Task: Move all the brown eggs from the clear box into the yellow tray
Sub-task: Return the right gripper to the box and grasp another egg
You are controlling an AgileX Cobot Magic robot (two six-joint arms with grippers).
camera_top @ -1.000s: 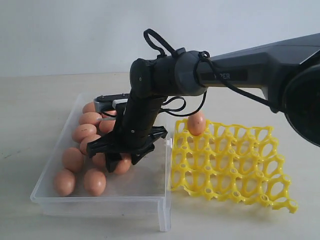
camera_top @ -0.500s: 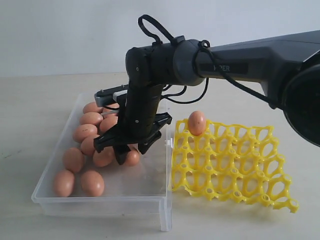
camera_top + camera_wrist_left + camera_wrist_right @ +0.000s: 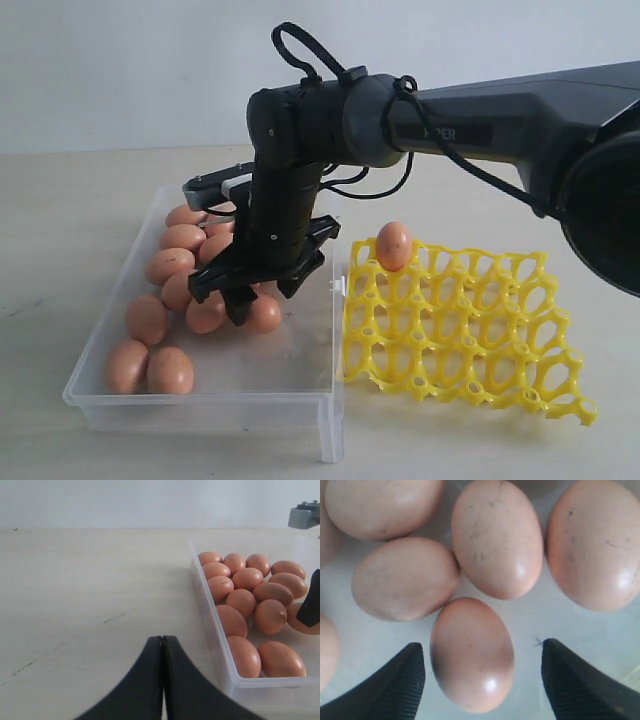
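Leftward and a little higher is where the right arm (image 3: 500, 110) has gone since a second ago, and its right jaws have opened further. The two front brown eggs (image 3: 148, 368) have also rolled closer together.

The right jaws are spread wide above the clear box (image 3: 200, 412). In the right wrist view one egg (image 3: 472, 655) lies between the two tips, with a gap on either side. The other eggs are bunched along the box's far and left sides. One egg (image 3: 393, 245) sits in the yellow tray (image 3: 470, 340), in the back corner cup nearest the box. The tray lies just right of the box.

The left jaws are pressed together over the bare worktop (image 3: 75, 605), beside the box.

A cable crosses the lettering (image 3: 440, 133) on the right arm, leaving only "PER" readable.
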